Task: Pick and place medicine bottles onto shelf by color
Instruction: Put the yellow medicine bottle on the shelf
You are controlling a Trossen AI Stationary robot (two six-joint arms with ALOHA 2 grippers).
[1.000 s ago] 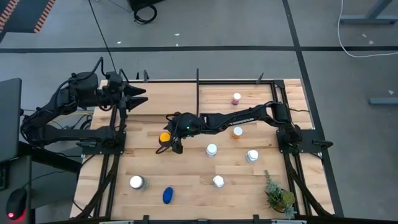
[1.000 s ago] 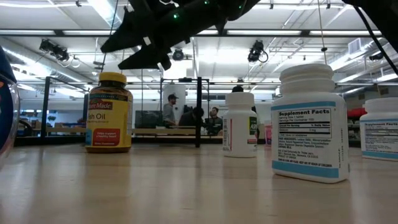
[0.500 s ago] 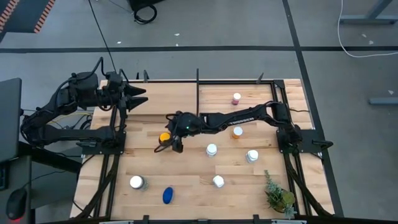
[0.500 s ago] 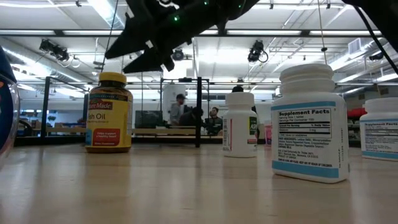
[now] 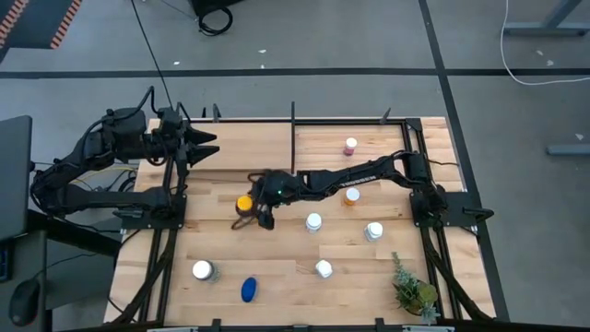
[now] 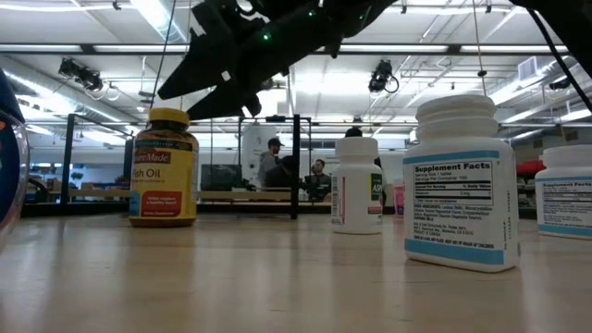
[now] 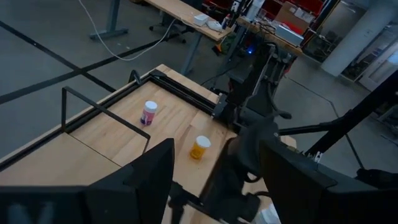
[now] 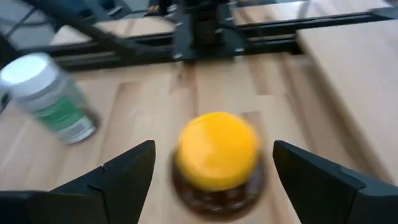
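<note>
An amber bottle with a yellow cap (image 5: pixel 244 203) stands upright on its base at the table's middle left; it also shows in the low view (image 6: pixel 164 166) and the right wrist view (image 8: pixel 217 152). My right gripper (image 5: pixel 253 219) is open just above it, pointing down at a slant, with one finger on each side of the cap and neither touching. In the low view my right gripper (image 6: pixel 176 104) hangs above and beside the cap. My left gripper (image 5: pixel 210 144) is open and empty at the shelf's left end. A white-capped pink bottle (image 5: pixel 350 146) stands in the shelf's (image 5: pixel 369 124) right bay.
A white-capped orange bottle (image 5: pixel 352 195) stands by my right arm. White bottles (image 5: pixel 313 221) (image 5: pixel 373 231) (image 5: pixel 324 268) stand at the middle right and one (image 5: pixel 202 270) stands at the near left. A blue bottle (image 5: pixel 248 290) lies near the front edge. A green plant (image 5: pixel 412 288) is at the near right. The black divider (image 5: pixel 293 138) splits the shelf.
My right gripper has come down a little toward the yellow cap, still open. The amber bottle stands where it was.
</note>
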